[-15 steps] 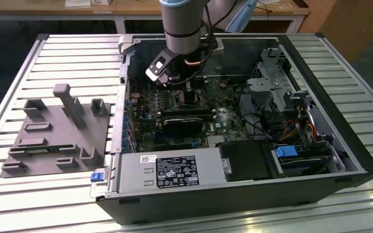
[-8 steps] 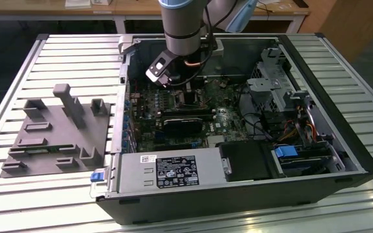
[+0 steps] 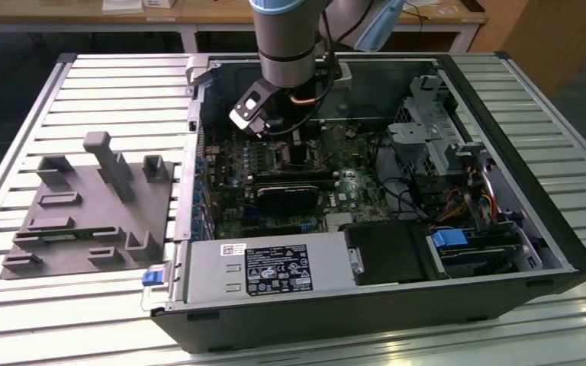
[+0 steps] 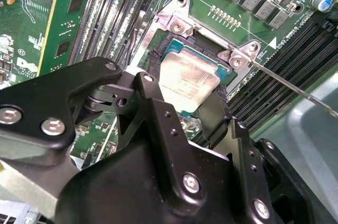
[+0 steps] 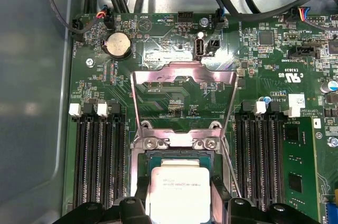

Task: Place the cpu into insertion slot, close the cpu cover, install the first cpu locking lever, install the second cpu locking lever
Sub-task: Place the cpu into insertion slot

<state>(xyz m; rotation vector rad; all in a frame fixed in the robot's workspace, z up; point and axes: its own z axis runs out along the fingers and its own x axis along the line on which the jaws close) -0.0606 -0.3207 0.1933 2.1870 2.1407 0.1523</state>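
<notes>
Arm: the arm (image 3: 284, 46) reached down into the open computer case (image 3: 537, 229), with the gripper (image 3: 295, 146) low over the motherboard (image 5: 174, 39).
Fingers: the 2 black fingers (image 4: 150, 94) were drawn in narrow against 2 opposite edges of the cpu (image 4: 187, 84), holding it between them.
Chip position: the cpu (image 5: 179, 189) lay square within the insertion slot (image 5: 179, 154), silver top up. It was hard to tell whether it was fully seated or a hair above the contacts.
Cover: the cpu cover (image 5: 185, 72) stood folded back from the socket, its window over bare board, so step 1 looked nearly finished and closing was not begun.
Lever: 1 thin wire locking lever (image 4: 296, 89) angled away just beside the socket, unlatched.
Doing it well: the chip probably had to stay level and parallel to the frame, settle under no side force, and be let go evenly so neither finger dragged it or caught the lever.
</notes>
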